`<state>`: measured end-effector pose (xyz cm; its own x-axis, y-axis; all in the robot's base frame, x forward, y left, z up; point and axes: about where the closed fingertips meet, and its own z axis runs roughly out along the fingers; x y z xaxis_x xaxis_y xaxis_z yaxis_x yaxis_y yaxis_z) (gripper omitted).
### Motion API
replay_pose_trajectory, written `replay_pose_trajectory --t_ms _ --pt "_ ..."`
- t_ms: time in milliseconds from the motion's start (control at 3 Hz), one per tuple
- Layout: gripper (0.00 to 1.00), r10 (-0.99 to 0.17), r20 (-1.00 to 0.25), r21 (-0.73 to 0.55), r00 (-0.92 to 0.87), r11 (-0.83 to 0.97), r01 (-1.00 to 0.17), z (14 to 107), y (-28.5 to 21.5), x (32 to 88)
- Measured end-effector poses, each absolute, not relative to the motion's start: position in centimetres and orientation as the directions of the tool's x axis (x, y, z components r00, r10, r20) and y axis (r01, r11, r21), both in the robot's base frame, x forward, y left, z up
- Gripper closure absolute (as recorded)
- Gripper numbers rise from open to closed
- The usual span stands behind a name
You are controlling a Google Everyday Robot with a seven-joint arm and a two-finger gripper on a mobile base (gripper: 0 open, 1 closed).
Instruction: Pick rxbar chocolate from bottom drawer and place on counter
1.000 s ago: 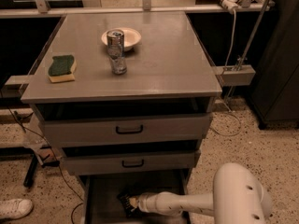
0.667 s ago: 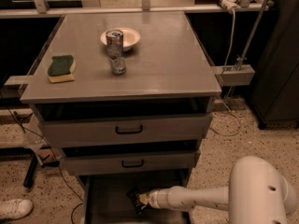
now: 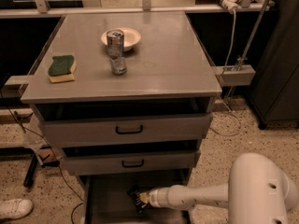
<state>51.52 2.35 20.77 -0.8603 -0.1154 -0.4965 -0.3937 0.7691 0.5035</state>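
The bottom drawer (image 3: 107,204) stands pulled open under the two upper drawers, its grey floor showing. The rxbar chocolate (image 3: 135,196) is a small black wrapper held tilted in the tip of my gripper (image 3: 141,199). My white arm reaches in from the lower right, low inside the drawer. The gripper's tip holds the bar. The counter (image 3: 154,64) is the flat grey top of the cabinet above.
On the counter stand a can (image 3: 115,43), a white bowl (image 3: 125,37) behind it and a green-and-yellow sponge (image 3: 61,68) at the left. The two upper drawers (image 3: 126,129) are slightly open. A white shoe (image 3: 14,208) lies on the floor at left.
My arm has shifted right and drawn back a little across the drawer, with the gripper holding the black bar.
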Motion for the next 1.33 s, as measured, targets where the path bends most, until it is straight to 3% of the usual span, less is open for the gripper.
replay_pose_trajectory --t_ms 667,1333 --pt "1.0 -0.096 -0.484 0.404 -0.869 0.857 -0.32 30.2 -2.5 48.3" --pt "1.0 -0.119 -0.492 0.386 -0.862 0.858 -0.339 31.5 -2.8 48.0"
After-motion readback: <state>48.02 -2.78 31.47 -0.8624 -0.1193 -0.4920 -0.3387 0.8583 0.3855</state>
